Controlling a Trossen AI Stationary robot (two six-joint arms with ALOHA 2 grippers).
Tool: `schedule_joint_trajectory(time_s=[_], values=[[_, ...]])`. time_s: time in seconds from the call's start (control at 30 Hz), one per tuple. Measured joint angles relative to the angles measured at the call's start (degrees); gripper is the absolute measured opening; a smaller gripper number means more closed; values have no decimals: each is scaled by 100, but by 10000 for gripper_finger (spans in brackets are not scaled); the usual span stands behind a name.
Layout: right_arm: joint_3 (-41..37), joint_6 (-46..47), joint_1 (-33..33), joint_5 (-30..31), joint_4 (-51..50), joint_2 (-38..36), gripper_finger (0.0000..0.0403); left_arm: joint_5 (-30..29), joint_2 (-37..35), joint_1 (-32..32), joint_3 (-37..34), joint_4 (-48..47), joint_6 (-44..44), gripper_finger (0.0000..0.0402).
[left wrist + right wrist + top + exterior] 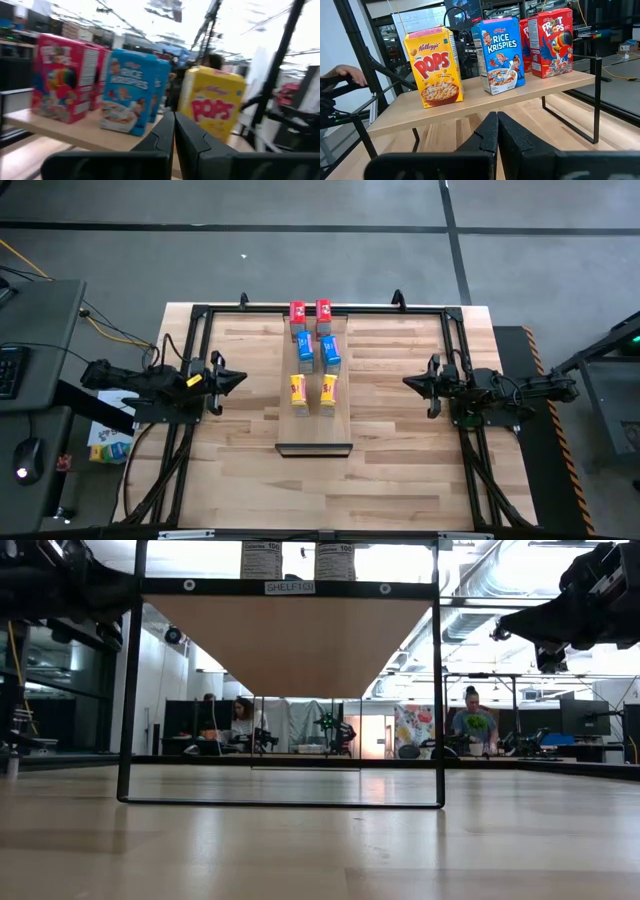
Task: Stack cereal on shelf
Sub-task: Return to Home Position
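Pale wooden shelf point(315, 430) carries six cereal boxes point(305, 347) in paired rows, open tabletop point(390, 430) on both sides.
Left gripper point(232, 379) and right gripper point(410, 382), fingers pressed together, flank it, seemingly well apart from the boxes.

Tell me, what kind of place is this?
Probably a robotics lab: a left arm and a right arm at a wooden table, people seated beyond it, and bare ceiling ducts.

Pale shelf point(290, 640) on a black frame point(130, 690), six cereal boxes point(261, 560) atop, people point(474, 722) beyond.
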Motion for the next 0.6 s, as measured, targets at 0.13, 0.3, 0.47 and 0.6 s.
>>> schedule_joint_trajectory(time_s=[0.13, 0.3, 0.47, 0.6], values=[[0, 0, 0, 0, 0, 0, 0, 6, 0, 430, 0, -158, 102, 5], [0, 0, 0, 0, 0, 0, 0, 1024, 0, 815, 7, -1039, 578, 5], [0, -1, 1, 0, -2, 0, 0, 2275, -3, 1130, 4, -1186, 578, 5], [0, 0, 0, 0, 0, -6, 0, 2308, -2, 1162, 4, -1179, 562, 5]])
